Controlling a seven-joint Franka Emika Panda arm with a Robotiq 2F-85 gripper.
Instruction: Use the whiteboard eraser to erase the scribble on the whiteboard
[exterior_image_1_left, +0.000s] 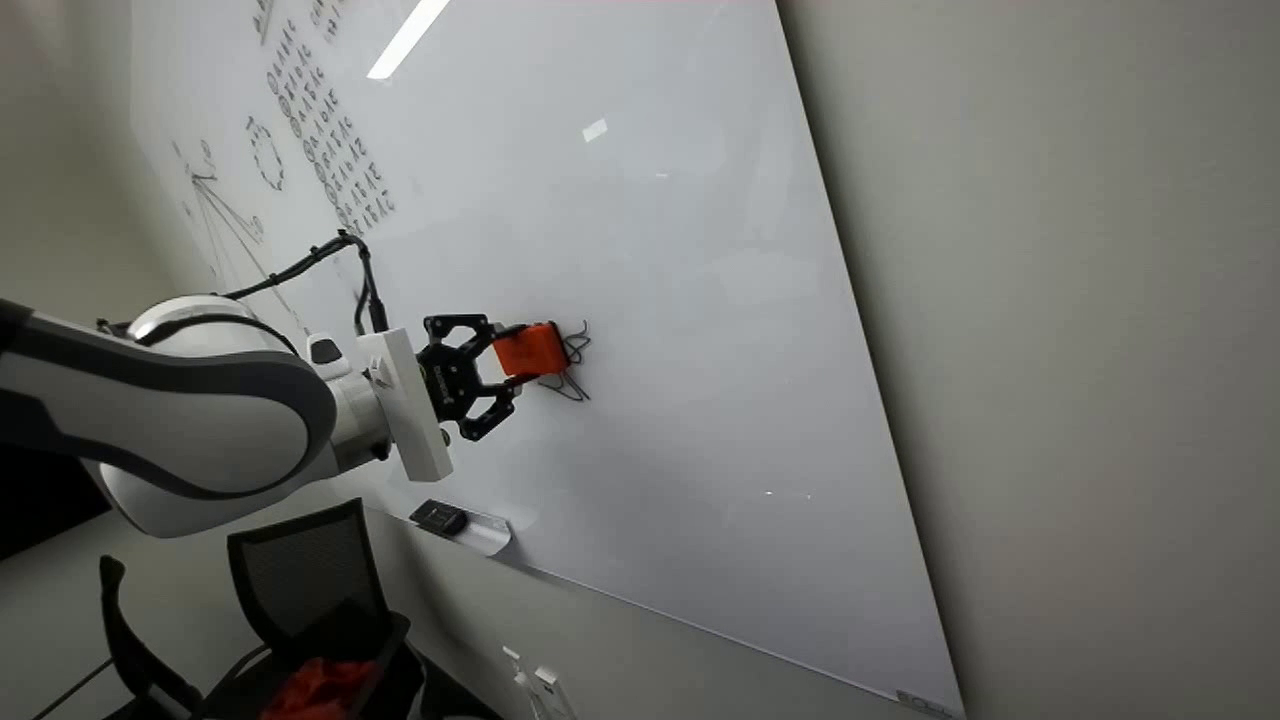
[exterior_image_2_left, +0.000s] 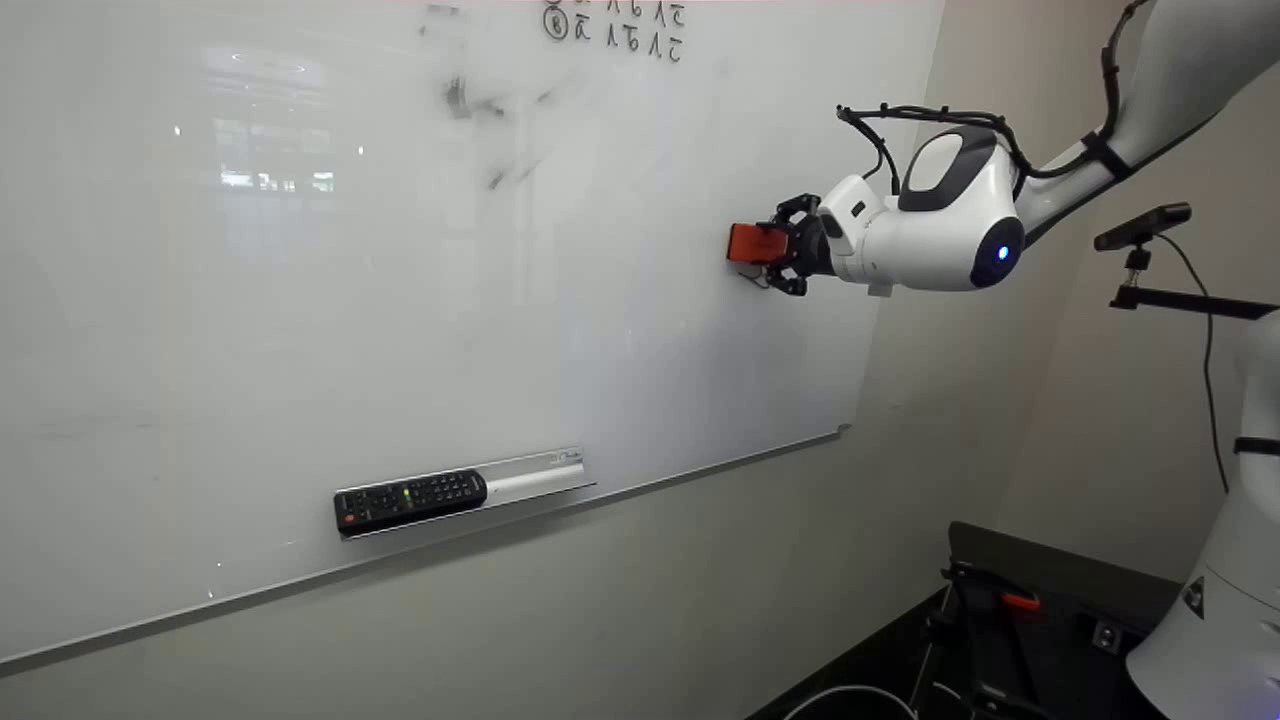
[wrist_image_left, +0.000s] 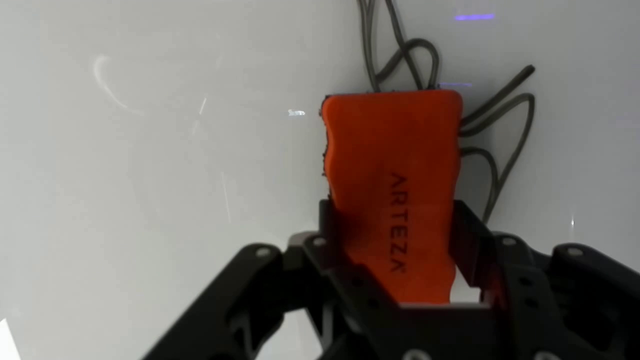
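Has the orange-red Arteza whiteboard eraser (wrist_image_left: 380, 185) gripped across its width between the jaws, over part of the scribble (wrist_image_left: 495, 187) on the whiteboard (exterior_image_1_left: 700, 250). Cannot tell whether touching or just off the surface. Judging by dark, unbroken loops beyond the end and one side, seems barely begun on the erasing, if at all; likely has every visible stroke left to wipe. Holds the Panda arm (exterior_image_2_left: 930, 240) extended from the upper right in an exterior view, aiming the jaws into the whiteboard.
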